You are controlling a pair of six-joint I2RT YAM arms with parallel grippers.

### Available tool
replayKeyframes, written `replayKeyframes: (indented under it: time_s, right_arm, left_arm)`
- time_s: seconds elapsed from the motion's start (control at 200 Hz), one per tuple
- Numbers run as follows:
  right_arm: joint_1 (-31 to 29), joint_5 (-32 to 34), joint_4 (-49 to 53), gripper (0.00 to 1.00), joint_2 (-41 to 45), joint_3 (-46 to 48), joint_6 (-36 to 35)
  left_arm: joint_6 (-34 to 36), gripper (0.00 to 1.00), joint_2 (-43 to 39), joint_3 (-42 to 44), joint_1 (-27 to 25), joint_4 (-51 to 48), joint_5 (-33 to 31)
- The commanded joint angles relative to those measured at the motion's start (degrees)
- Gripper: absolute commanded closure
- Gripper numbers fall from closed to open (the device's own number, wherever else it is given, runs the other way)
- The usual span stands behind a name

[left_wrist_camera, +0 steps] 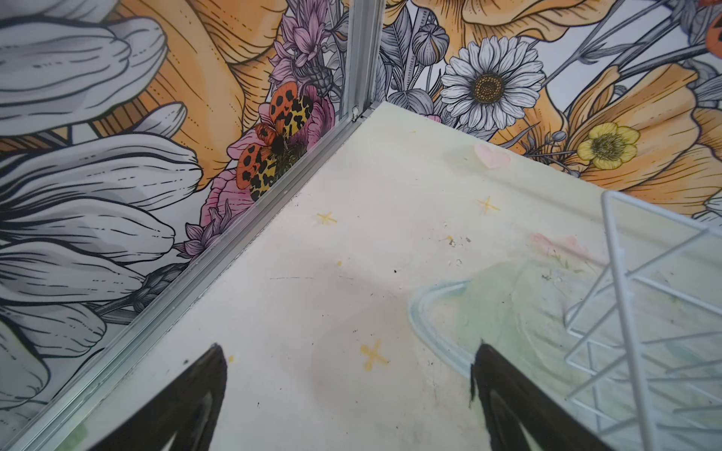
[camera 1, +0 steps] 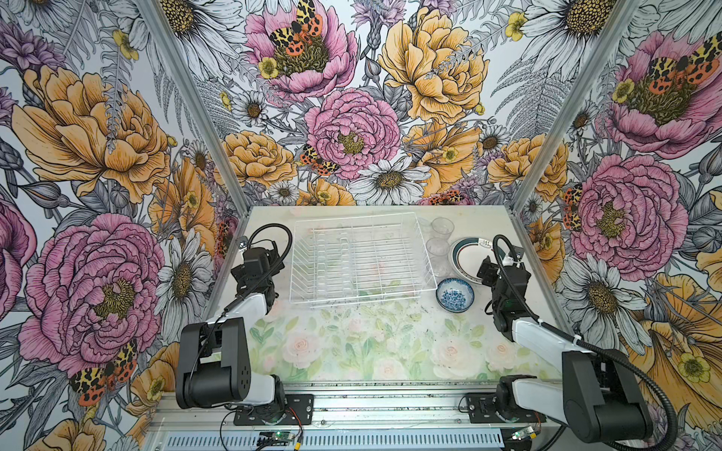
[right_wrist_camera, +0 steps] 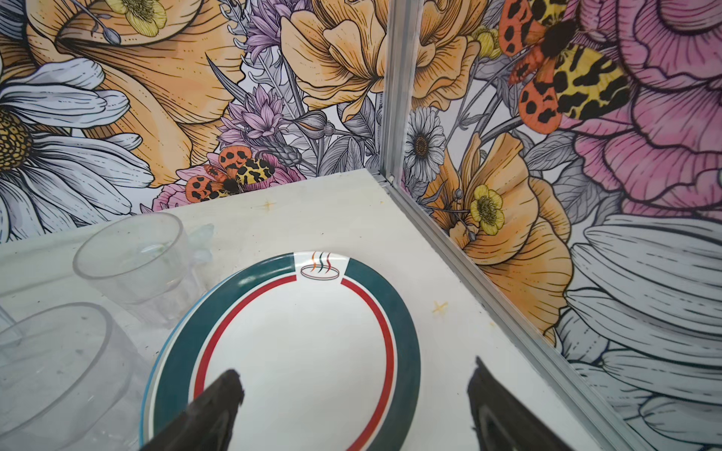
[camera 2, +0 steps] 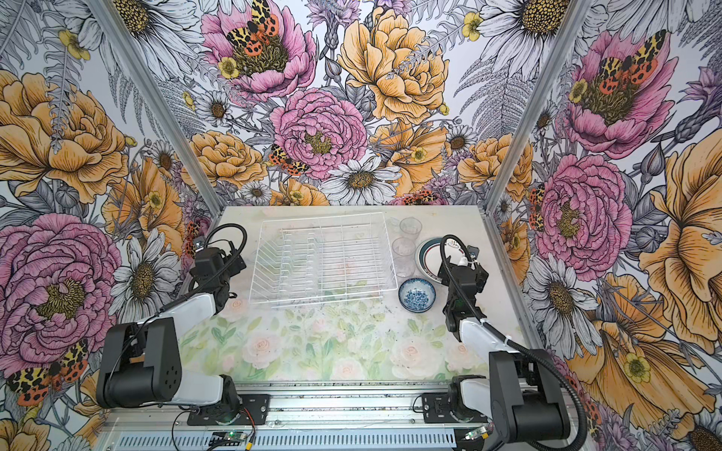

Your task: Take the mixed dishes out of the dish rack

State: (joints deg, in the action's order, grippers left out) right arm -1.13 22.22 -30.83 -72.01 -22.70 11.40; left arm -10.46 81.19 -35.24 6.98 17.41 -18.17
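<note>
1 dish rack (camera 1: 361,261) mid-surface (camera 1: 351,343). Right of it, on the surface: 3 clear glass tumblers (camera 1: 442,227), 1 teal-and-red-rimmed plate (camera 1: 465,261), 1 blue-and-white bowl (camera 1: 454,295). L arm (camera 1: 254,304) bent left of rack, L jaws spread wide above bare surface. R arm (camera 1: 535,336) above plate, R jaws apart, gripping nothing.

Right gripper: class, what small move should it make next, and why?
Probably lift the right gripper straight up and back from the plate. Its jaws stand open and empty over the plate, which lies flat on the table, and the rack looks empty, with the glasses and bowl beside it.
</note>
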Motion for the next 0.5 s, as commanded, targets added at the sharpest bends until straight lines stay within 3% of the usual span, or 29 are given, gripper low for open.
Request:
replayKeyframes:
  time_s: [0.0,0.115,0.495]
  right_arm:
    - [0.95,0.72,-5.52,0.08,-2.25,-0.2,-1.13]
    - [1.53,0.13,-7.07,0.08,-4.98,-0.56,-1.49]
    - [4.95,-7.75,-8.93,0.08,-9.83,-1.57,0.21]
  left_arm:
    - [1.17,0.01,0.11,3.31,-0.2,8.05,2.6]
    - [0.58,0.01,2.88,4.49,-0.28,13.94,5.71]
    - [1.43,0.01,6.08,0.44,-1.51,9.13,3.82]
